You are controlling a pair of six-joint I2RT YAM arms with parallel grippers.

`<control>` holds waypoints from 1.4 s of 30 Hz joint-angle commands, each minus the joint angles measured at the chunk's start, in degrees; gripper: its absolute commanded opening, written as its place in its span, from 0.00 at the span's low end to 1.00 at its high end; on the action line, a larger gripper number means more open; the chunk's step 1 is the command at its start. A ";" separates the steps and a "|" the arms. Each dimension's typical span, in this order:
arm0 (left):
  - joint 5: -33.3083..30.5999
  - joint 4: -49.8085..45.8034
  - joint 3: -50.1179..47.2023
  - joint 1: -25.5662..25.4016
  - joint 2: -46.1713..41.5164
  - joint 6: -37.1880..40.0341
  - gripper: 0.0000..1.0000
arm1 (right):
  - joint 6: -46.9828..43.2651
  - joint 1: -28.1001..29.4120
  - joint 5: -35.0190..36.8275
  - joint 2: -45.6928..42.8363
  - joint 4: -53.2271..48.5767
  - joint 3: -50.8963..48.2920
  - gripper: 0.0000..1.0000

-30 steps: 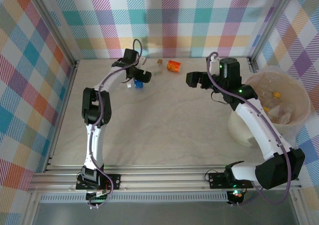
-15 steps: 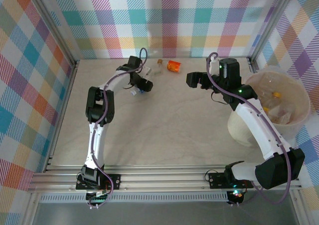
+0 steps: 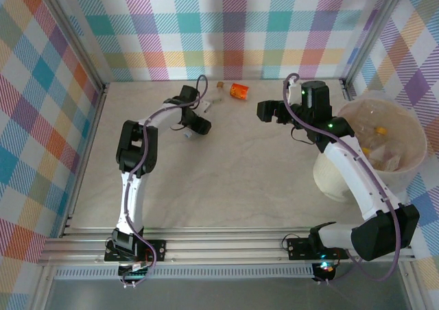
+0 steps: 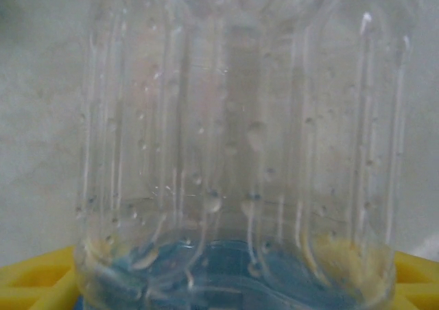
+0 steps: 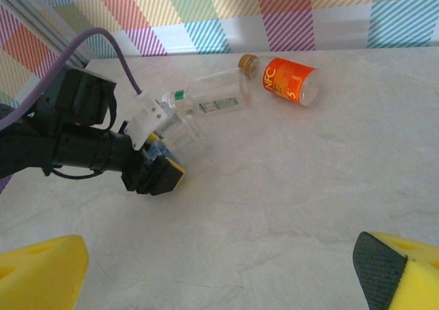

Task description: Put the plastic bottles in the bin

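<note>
My left gripper [image 3: 194, 126] is closing on a clear ribbed bottle with a blue label [image 4: 240, 152], on the table; the left wrist view shows that bottle [image 5: 182, 135] between the yellow pads [image 5: 168, 171]. Two more plastic bottles lie by the back wall: an orange-labelled one [image 3: 239, 90] [image 5: 288, 84] with a brown cap and a clear one with a green label. My right gripper [image 3: 264, 111] hovers open and empty right of them, its yellow fingertips [image 5: 41, 269] wide apart. The cream bin [image 3: 405, 176] at the right holds several bottles.
Plaid walls close in the table on the left, back and right. A metal rail runs along the near edge by the arm bases. The left arm's purple cable [image 5: 120, 56] loops above its wrist.
The left gripper has swung right and toward the near side, away from the back wall, and is closing on the clear blue-labelled bottle. The right arm has stayed still.
</note>
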 commanded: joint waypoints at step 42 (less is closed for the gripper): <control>23.56 45.09 -37.80 -17.34 -43.72 -41.84 0.49 | 11.89 0.39 -21.95 -6.68 19.26 -8.24 1.00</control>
